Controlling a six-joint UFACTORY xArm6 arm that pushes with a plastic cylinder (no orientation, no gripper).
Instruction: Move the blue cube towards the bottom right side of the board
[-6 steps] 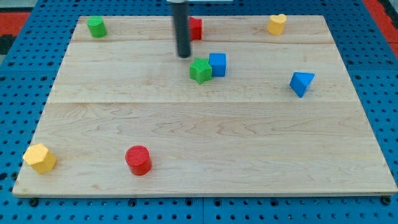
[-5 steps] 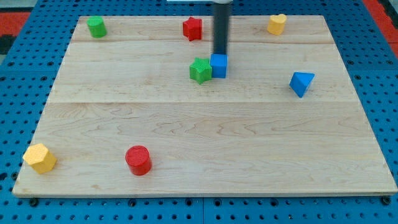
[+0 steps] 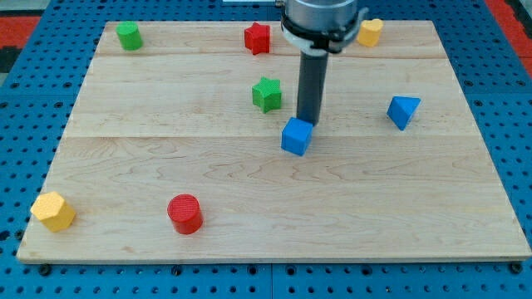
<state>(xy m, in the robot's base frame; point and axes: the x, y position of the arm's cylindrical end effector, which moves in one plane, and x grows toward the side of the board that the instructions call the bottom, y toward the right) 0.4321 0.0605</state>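
Note:
The blue cube (image 3: 297, 136) lies near the middle of the wooden board (image 3: 274, 208), a little right of centre. My tip (image 3: 309, 122) touches the cube's upper right edge, on the side toward the view's top. The dark rod rises from there to the arm's wrist at the view's top. A green star block (image 3: 266, 94) lies up and to the left of the cube, apart from it.
A blue triangular block (image 3: 402, 110) sits at the right. A red star (image 3: 258, 37), a green block (image 3: 128, 36) and a yellow block (image 3: 370, 32) line the top edge. A red cylinder (image 3: 184, 213) and a yellow hexagonal block (image 3: 53, 210) sit at the bottom left.
My tip moved right, then down the view, and pushed the blue cube away from the green star toward the board's middle. The green star shifted only slightly.

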